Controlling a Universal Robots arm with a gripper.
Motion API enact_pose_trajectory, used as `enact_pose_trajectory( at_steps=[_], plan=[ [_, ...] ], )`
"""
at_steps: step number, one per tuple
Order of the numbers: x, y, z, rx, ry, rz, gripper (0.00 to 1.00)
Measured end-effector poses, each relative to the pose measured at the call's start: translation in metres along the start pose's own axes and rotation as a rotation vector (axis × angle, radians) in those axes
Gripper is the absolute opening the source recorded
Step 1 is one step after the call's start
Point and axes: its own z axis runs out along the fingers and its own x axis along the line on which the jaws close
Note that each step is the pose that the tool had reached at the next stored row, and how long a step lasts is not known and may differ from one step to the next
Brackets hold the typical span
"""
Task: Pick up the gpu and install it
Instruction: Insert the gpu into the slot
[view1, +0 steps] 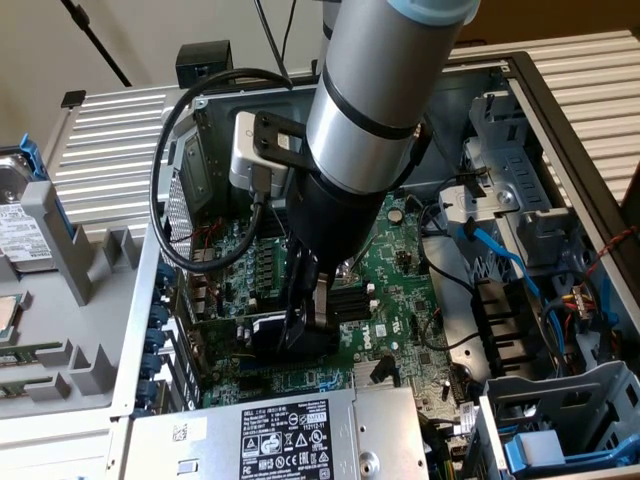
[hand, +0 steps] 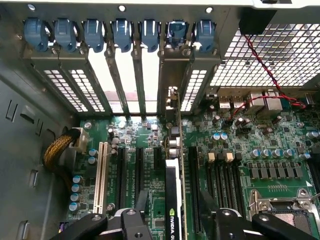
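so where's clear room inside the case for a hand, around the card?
Free: empty slots on the motherboard either side of the gpu, and the open rear slot openings beside it. Crowded: right at the gpu, where the open end effector straddles it, and the exterior view's right, with blue cables.

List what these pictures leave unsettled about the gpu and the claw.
- gpu seating: wrist view, its lower end is cut off by the picture's edge.
- gpu in the exterior view: the arm and claw cover it.
- Contact between claw fingers and card: wrist view, cut off by the edge.
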Motion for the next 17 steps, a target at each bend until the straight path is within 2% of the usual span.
enact_pose_trajectory(
  at_steps=[8, 14, 16, 17],
  plan=[
    [0.000, 0.0005, -0.0011, 0.0002, 0.0005, 0.000, 0.52],
    [-0.001, 0.0080, -0.0184, 0.0117, -0.0003, 0.000, 0.52],
    [-0.001, 0.0101, -0.0232, 0.0186, -0.0005, -0.001, 0.52],
    [-0.001, 0.0109, -0.0248, 0.0246, -0.0006, -0.001, 0.52]
  ],
)
